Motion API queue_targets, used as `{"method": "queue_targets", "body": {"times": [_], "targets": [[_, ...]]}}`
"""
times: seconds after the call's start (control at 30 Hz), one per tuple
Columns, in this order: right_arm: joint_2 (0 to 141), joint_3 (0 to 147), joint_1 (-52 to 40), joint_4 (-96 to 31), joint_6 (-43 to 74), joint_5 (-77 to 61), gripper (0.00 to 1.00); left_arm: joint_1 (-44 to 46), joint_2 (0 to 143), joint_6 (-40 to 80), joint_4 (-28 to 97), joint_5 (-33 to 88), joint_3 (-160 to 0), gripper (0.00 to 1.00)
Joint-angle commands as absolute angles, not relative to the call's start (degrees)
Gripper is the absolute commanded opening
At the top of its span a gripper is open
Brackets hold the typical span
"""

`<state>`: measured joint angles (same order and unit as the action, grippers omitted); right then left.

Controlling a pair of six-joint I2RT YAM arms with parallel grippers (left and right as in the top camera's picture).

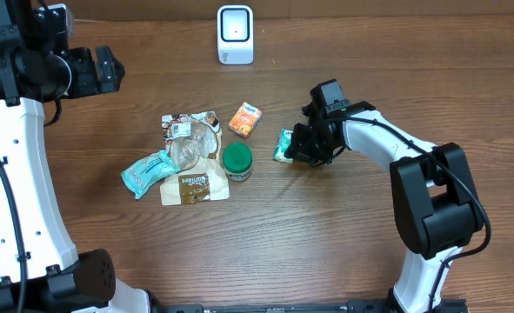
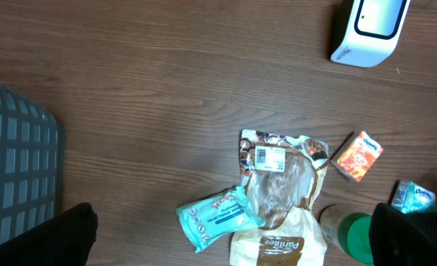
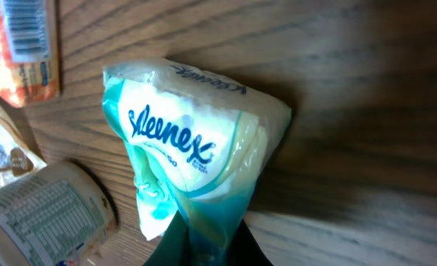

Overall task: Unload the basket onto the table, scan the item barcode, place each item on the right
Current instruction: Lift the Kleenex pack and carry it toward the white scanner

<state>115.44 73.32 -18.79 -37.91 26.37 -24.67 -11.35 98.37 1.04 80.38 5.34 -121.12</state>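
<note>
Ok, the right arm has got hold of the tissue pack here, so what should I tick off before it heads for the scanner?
1. Right gripper shut on the Kleenex pack: ok.
2. Firm hold: cannot tell; only the wrapper's lower edge is pinched.
3. Pack's barcode found: cannot tell; only the logo face shows.
4. Scanner upright and unobstructed: ok.
5. Route clear: cannot tell; the orange box lies near the line, so lifting first seems wiser.
6. Left gripper out of the way: ok, open at the far left.
</note>
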Motion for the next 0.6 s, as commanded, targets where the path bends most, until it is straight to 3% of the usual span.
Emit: {"method": "queue_targets", "body": {"times": [0.0, 0.13, 0.33, 0.43, 0.57], "targets": [[111.87, 74.67, -18.44, -39.94, 25.76, -25.54, 0.04, -11.22, 98.15, -0.25, 80.34, 5.78, -121.97, 1.0], [106.32, 77.45, -16.19, -40.99, 22.02, -37.58, 0.04, -11.22, 98.15, -0.25, 80.34, 5.78, -121.97, 1.0], [100.31, 78.87, -9.82, -33.76, 19.11, -69.84, 0.04, -11.22, 98.15, -0.25, 80.34, 5.78, -121.97, 1.0], [100.25, 78.87, -8.21, -22.83, 25.54, -85.89, 0.04, -11.22, 98.15, -0.25, 80.36, 5.78, -121.99, 1.0], [100.22, 78.87, -8.16, -10.41, 39.0, -89.03, 0.04, -11.22, 98.15, -0.25, 80.34, 5.78, -121.97, 1.0]]}}
